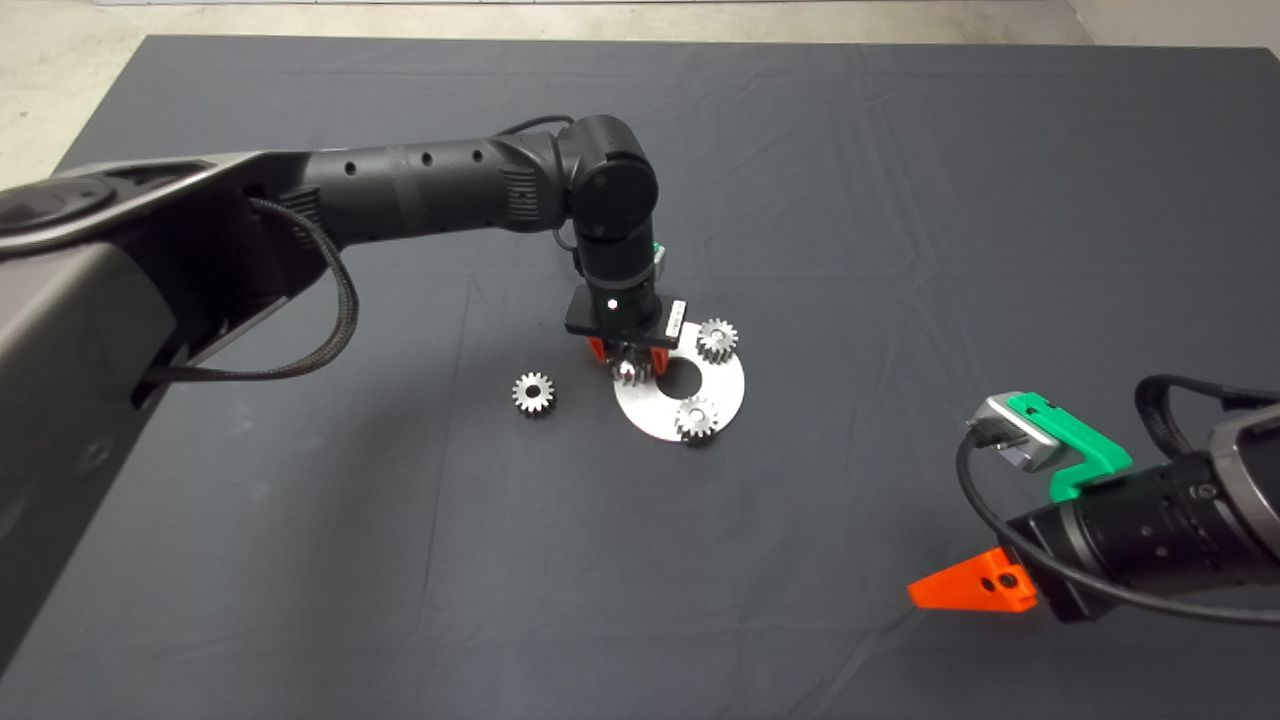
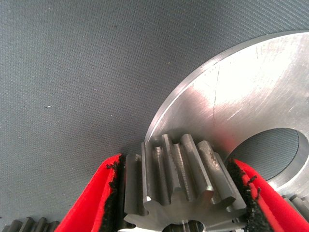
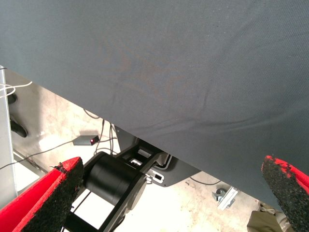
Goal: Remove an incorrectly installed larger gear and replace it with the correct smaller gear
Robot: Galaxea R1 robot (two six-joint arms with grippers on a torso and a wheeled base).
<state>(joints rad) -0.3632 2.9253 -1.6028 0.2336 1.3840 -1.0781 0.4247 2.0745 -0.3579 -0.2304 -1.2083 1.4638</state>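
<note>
**Left gripper clamped on a gear at the disc's edge**

The left gripper (image 2: 181, 193) is narrowed onto a gear (image 2: 186, 186), its pads (image 2: 115, 193) pressing the teeth on both sides; whether this is the larger gear I cannot tell; it sits flat at the rim of the silver disc (image 1: 722, 388), beside the disc's centre hole. Two more gears (image 1: 716, 340) lie on the disc; another gear (image 1: 533, 393) lies on the mat (image 1: 900, 200), well apart to the left. The right gripper (image 3: 169, 203) waits at the lower right, fingers spread wide, holding nothing.
</note>
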